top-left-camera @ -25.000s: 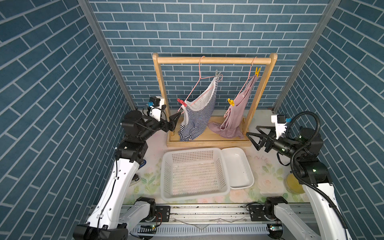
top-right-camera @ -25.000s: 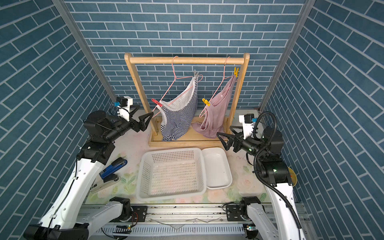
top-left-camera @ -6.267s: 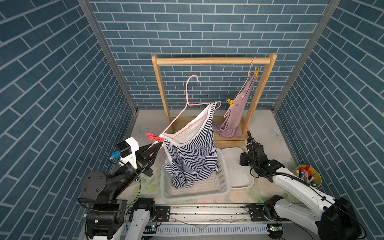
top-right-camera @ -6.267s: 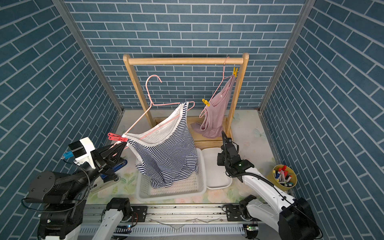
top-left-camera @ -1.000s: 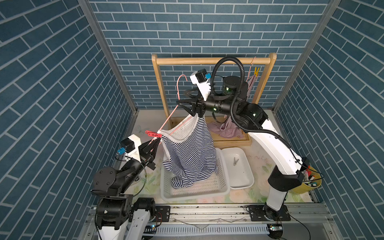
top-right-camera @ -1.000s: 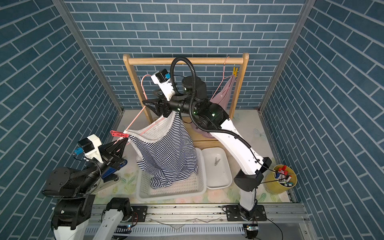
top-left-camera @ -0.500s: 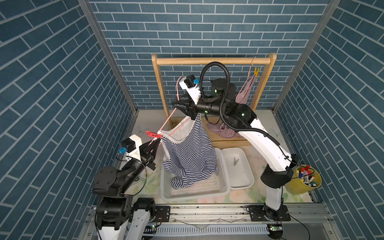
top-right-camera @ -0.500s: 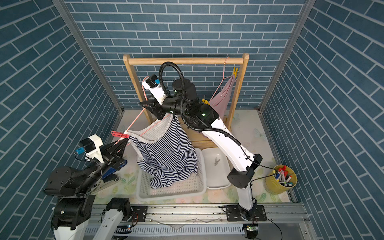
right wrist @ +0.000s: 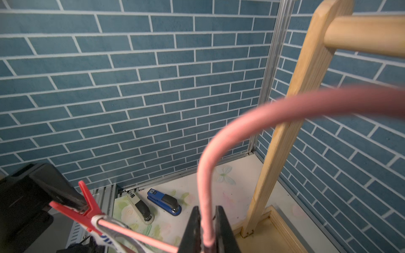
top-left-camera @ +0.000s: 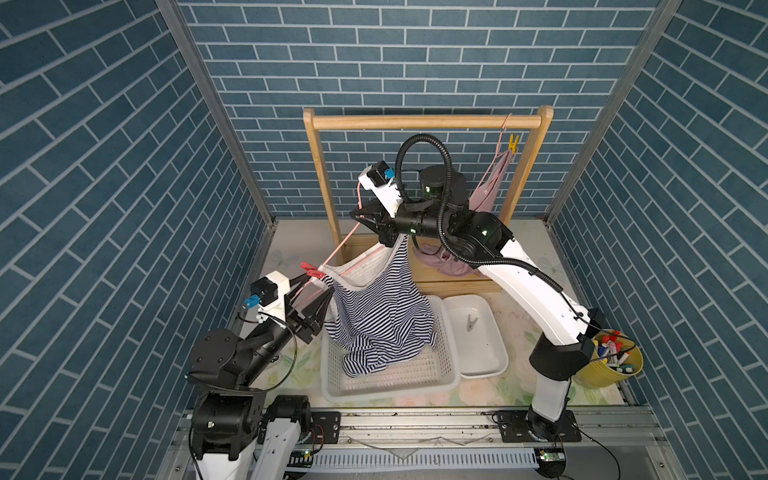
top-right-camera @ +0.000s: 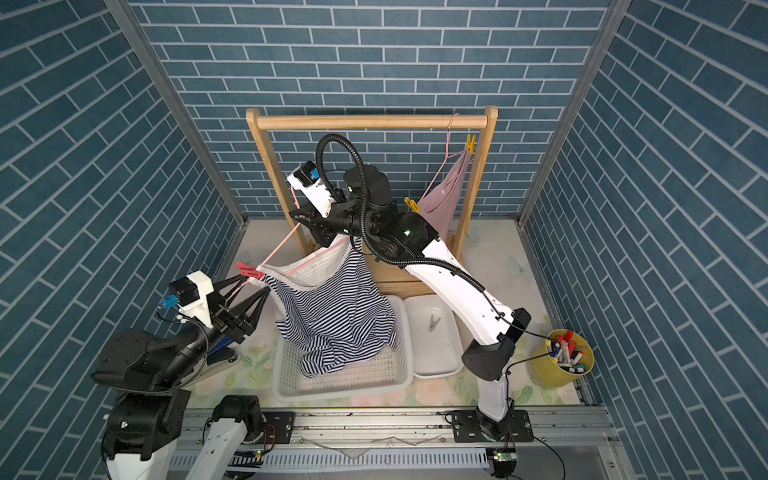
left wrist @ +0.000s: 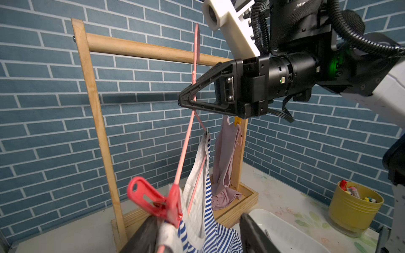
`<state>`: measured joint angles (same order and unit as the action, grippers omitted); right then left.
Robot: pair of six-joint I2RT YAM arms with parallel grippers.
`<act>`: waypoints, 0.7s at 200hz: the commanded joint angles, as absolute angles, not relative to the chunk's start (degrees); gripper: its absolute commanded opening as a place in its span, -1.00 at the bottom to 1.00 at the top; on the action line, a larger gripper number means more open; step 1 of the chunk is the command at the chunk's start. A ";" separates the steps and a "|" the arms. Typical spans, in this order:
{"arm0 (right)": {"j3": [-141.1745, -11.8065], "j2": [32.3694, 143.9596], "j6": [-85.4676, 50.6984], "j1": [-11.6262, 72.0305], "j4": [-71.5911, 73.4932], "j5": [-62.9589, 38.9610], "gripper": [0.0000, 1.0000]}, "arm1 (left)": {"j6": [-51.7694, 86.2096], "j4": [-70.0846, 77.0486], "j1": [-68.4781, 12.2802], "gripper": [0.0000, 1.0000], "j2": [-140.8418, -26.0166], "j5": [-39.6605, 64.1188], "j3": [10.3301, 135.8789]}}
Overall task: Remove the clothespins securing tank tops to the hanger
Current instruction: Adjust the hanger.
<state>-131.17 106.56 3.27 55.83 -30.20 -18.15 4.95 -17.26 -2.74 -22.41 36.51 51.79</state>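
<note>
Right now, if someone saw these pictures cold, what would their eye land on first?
The striped tank top, slung from a pink hanger with its hem drooping into the white basket, while the right gripper clamps the hanger's neck. Next, the red clothespin pinning its corner, right beside the open left gripper. Behind, the pink tank top hangs on the wooden rack.

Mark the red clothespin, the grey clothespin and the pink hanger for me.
red clothespin [left wrist: 150, 197]: left wrist view, its handle.
grey clothespin [top-left-camera: 471, 323]: a top view, its middle.
pink hanger [right wrist: 217, 142]: right wrist view, the hook's bend.
</note>
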 commanded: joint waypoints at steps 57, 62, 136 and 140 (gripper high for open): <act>-120.84 96.17 9.78 56.25 -26.59 -16.85 -1.00 | 0.18 -20.46 -2.57 0.42 -21.80 38.28 54.72; -119.88 95.62 10.05 56.24 -26.31 -16.87 -1.00 | -0.15 -20.92 -2.55 0.44 -21.81 37.86 55.04; -114.08 88.40 15.20 50.96 -30.89 -35.16 -1.00 | -3.33 -26.44 -2.59 0.89 -24.05 41.60 59.87; -114.04 88.13 15.13 50.21 -31.13 -36.91 -1.00 | -3.37 -26.45 -2.55 0.91 -24.23 42.15 60.08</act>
